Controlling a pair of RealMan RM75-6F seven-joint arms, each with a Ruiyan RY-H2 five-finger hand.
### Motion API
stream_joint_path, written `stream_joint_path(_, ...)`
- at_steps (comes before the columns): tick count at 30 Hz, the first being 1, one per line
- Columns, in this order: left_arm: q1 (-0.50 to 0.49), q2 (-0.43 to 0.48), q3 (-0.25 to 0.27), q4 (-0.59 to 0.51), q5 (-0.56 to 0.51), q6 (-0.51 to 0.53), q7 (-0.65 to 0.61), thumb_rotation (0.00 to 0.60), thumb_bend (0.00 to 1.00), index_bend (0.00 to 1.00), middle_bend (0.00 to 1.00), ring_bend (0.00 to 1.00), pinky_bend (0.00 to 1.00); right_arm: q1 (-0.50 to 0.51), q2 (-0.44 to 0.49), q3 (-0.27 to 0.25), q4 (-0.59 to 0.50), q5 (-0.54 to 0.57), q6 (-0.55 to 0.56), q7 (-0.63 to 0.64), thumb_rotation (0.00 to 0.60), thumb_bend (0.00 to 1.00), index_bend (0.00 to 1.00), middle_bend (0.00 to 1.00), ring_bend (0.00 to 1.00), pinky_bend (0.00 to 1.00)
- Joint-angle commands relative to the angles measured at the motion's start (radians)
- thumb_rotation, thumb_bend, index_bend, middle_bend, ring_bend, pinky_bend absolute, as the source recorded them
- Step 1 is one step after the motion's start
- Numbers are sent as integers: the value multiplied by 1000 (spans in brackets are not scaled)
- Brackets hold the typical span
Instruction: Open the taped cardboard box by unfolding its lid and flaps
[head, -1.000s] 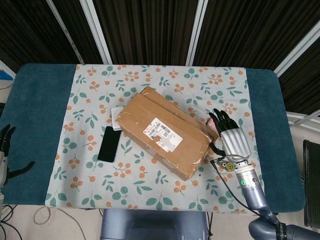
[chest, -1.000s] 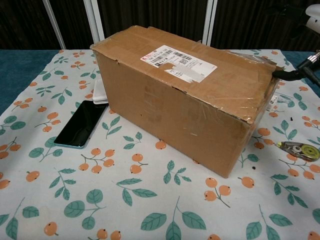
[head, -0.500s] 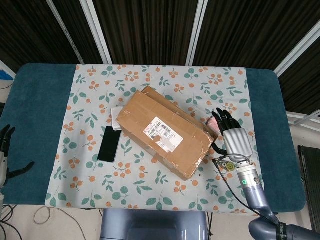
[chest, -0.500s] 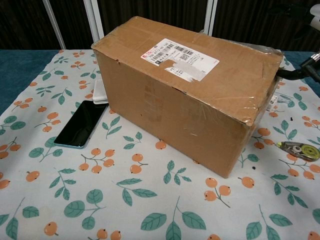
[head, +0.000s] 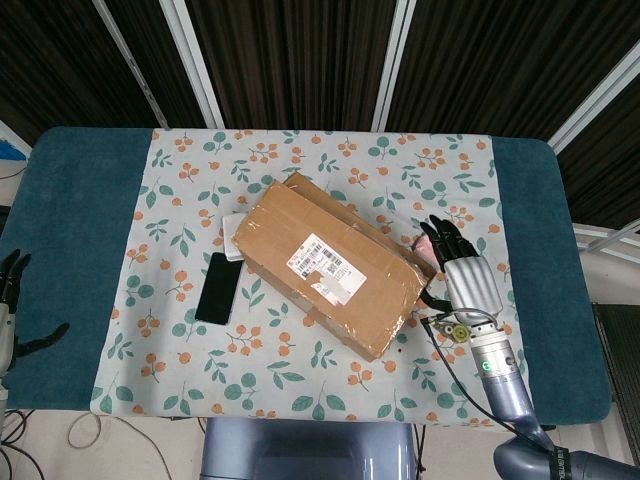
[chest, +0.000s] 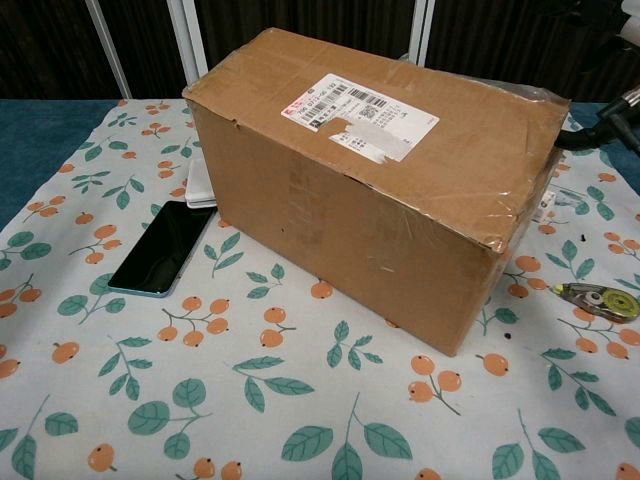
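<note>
1. The brown taped cardboard box (head: 330, 268) with a white shipping label lies slantwise at the middle of the bench (head: 80, 200), on the floral cloth (head: 330, 160). In the chest view its lid (chest: 400, 120) now sits flat but loose; a second ago the end at 3 o'clock was pressed down and creased, and it has since risen.
2. I judge the opening barely begun: the lid flap is loose and being lifted.
3. The right hand (head: 458, 262) has its fingers spread beside the box's end at 3 o'clock, its thumb against or just beside the wall; it holds nothing. It has shifted only slightly over the last second.
4. The left hand (head: 12, 290) hangs off the bench edge at 9 o'clock, fingers apart, empty and unmoved.
5. Count: one box, one black phone (head: 216, 288) at 8 o'clock of the box, one white flat object (head: 233, 236) touching the box's end at 9 o'clock, one tape dispenser (chest: 598, 299) at 4 o'clock in the chest view, two hands.
</note>
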Motion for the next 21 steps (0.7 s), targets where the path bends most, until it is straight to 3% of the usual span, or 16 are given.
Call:
stream_joint_path(1,1,0,0,0,-1,1,0,600,9,0,0,0,0,-2,0,13,-21,20,3,19,600,249,0,0,0,225)
stream_joint_path(9,2,0,0,-1,1,4,2,600,9,0,0,0,0,-11,17,38,-70,44,20,73,600,167,0,0,0,225)
stream_joint_path(21,5,-2,-2,-1,-6,8,10,600,9,0,0,0,0,-9,62,50,-190,-9,50,83,600,162,0,0,0,225)
